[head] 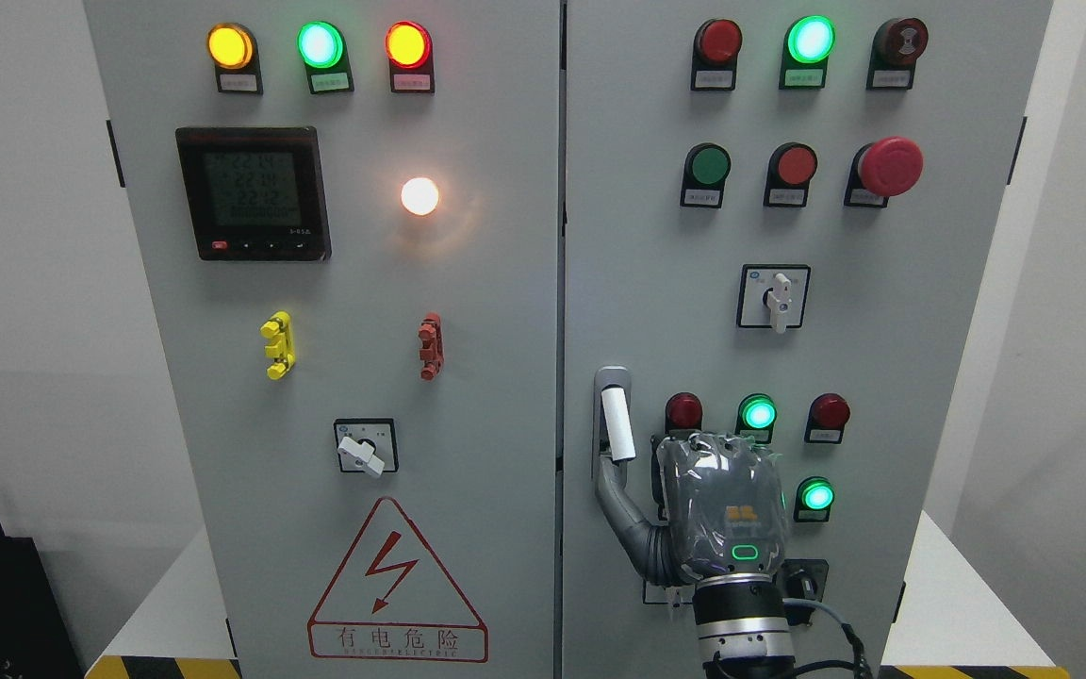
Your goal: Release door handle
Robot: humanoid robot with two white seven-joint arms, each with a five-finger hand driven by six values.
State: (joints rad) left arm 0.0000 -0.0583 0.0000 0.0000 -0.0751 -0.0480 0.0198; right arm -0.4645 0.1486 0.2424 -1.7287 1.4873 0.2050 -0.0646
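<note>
Right hand [722, 509] sits low on the right-hand cabinet door [958, 311], just right of the door handle [614, 424], its arm rising from the bottom edge right of the middle. From my head camera I see the back of the hand facing me, and the thumb [623, 514] reaching up and left so that its tip meets the lower end of the handle's white grip. The other fingers are curled away toward the panel at the top of the hand, so I cannot tell whether they still close on anything; only the thumb shows contact. I judge the grasp to be mostly undone, with the thumb hooked there as the last point of hold.

That handle stands upright near the left edge of its door, beside the seam [562, 377] between the two doors. Just right of the handle, partly behind the hand, are a dark red lamp [683, 412] and a lit green lamp [758, 413]; I'd want the hand pulled straight back toward me so the knuckles do not brush those buttons. My left hand is nowhere in this view.
</note>
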